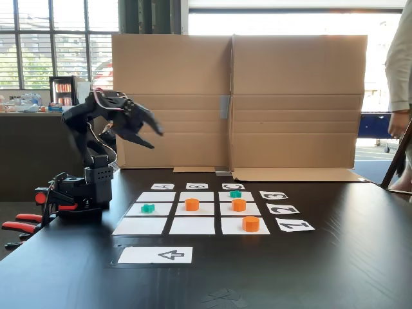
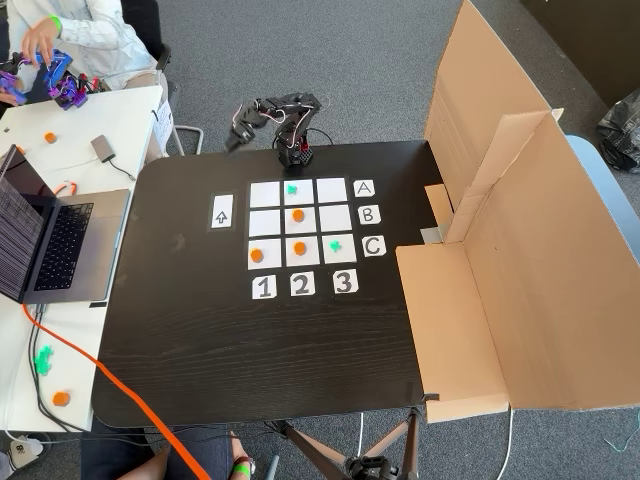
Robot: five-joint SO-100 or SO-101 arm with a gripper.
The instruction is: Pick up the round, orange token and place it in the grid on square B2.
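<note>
Three round orange tokens lie in the grid [image 1: 156,196] [image 2: 265,193] of white paper squares. One orange token [image 1: 192,204] [image 2: 298,215] rests on the centre square B2 [image 1: 205,209] [image 2: 309,222]. Another orange token [image 1: 239,205] [image 2: 298,247] is on C2. The third orange token [image 1: 251,223] [image 2: 257,255] is on C1. My gripper [image 1: 156,140] [image 2: 238,135] hangs open and empty, raised well above the table. In a fixed view it is left of the grid, near the arm's base [image 1: 87,187].
Two teal tokens [image 1: 147,208] [image 1: 235,194] lie on A2 and C3. An arrow card [image 1: 156,255] [image 2: 222,213] lies beside the grid. A tall cardboard wall [image 1: 238,96] [image 2: 500,190] borders the table. A laptop [image 2: 55,245] and a seated person [image 2: 80,35] are at a side table.
</note>
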